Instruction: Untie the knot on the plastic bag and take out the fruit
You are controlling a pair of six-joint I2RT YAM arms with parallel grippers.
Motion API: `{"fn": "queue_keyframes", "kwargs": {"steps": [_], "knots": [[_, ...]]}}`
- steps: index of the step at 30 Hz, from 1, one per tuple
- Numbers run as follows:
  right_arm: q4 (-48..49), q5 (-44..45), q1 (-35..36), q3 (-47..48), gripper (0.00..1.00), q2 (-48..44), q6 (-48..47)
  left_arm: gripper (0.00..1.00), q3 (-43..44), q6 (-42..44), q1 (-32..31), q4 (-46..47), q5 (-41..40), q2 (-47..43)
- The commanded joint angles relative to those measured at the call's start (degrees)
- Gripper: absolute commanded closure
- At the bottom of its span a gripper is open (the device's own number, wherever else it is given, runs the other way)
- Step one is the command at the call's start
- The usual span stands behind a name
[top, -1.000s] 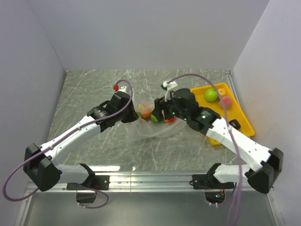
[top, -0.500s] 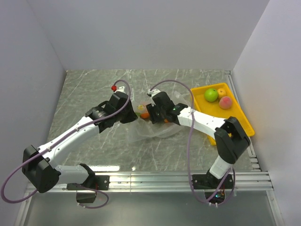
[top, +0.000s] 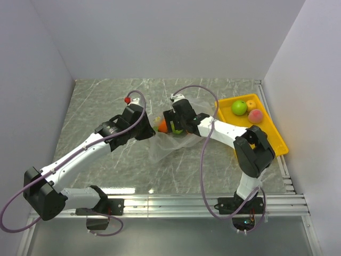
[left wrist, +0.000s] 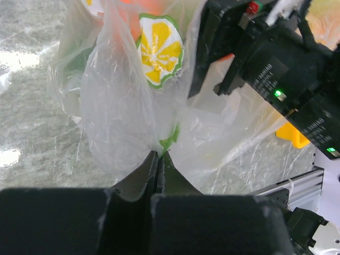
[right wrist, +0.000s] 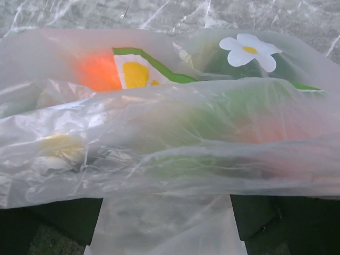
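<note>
Pinching the bag [top: 171, 149] at its 9 o'clock edge, the left pincer [left wrist: 159, 162] is clamped on a fold of film. The bag lies central on the worktop [top: 106, 101], fruit [top: 164, 126] inside, knot not discernible. The film looks light, soft, slippery and tearable, so it is best taken where it bunches, never by one layer. At 1 o'clock the right pincer [right wrist: 166, 215] stands wide, film draped across it.

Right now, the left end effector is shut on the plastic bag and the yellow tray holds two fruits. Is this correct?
Not quite. The yellow tray holds at least three fruits, not two: a green apple, a small orange-yellow fruit and a pinkish peach, as the top external view shows. The rest stands: the left end effector is shut on the plastic bag.
</note>
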Motion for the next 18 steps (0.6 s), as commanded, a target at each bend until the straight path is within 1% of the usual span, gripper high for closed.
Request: {"fn": "queue_keyframes", "kwargs": {"steps": [1,4,9,13,14,16,18], "knots": [[3.4,2.5,-0.6,2.6,0.07,3.0,0.8,1.0,-0.4,-0.7,-0.1,1.7,1.7,-0.5],[4.5,7.2,-1.1,2.2,0.07,5.3,3.0,0.99,-1.0,-1.2,-0.2,2.4,2.5,-0.4],[6.5,8.0,-2.8,2.6,0.1,7.8,8.7,0.99,-2.9,-2.2,-0.2,3.2,3.7,-0.5],[8.4,6.7,-4.0,3.0,0.12,9.4,13.7,0.99,-4.5,-2.8,-0.2,3.7,4.6,-1.0],[9.0,5.9,-4.5,3.1,0.14,9.7,14.3,0.99,-4.9,-3.0,-0.2,3.6,4.6,-1.0],[9.8,5.1,-4.7,3.0,0.15,10.3,15.9,1.0,-5.2,-3.0,-0.2,3.4,4.4,-1.3],[12.8,3.3,-4.8,2.2,0.19,10.4,16.1,1.0,-5.5,-3.1,-0.2,3.2,4.4,-1.4]]}}
